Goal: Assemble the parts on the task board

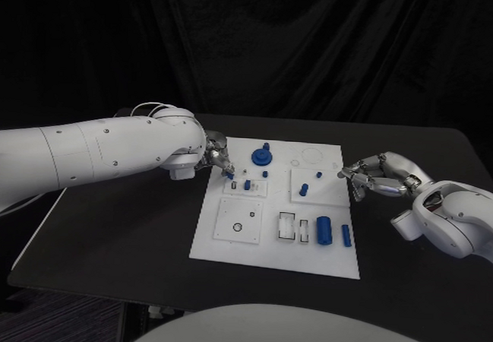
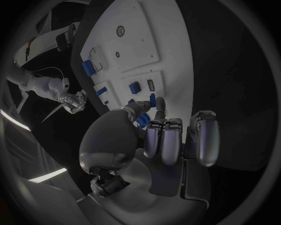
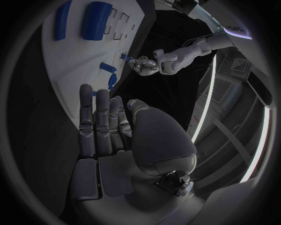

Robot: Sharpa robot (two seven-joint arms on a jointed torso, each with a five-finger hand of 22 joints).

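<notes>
Your task board lies in the middle of the black table, a white plate with blue parts spread over it. Your left hand sits at the board's far left edge, and there it pinches a small blue part between its fingertips; the left wrist view shows the same blue part caught between thumb and fingers right over the board's surface. Whether the part touches the board you cannot tell. Your right hand hovers just beside the board's right edge, apart from it, holding nothing; in the right wrist view its fingers stand straight and side by side, thumb a little apart. On the board, a round blue gear-like part stands at the far middle, a short blue peg is right of centre, a blue cylinder lies on the near right, and a slim blue bar lies just right of that cylinder. Round holes outlined in black are in the near left square.
</notes>
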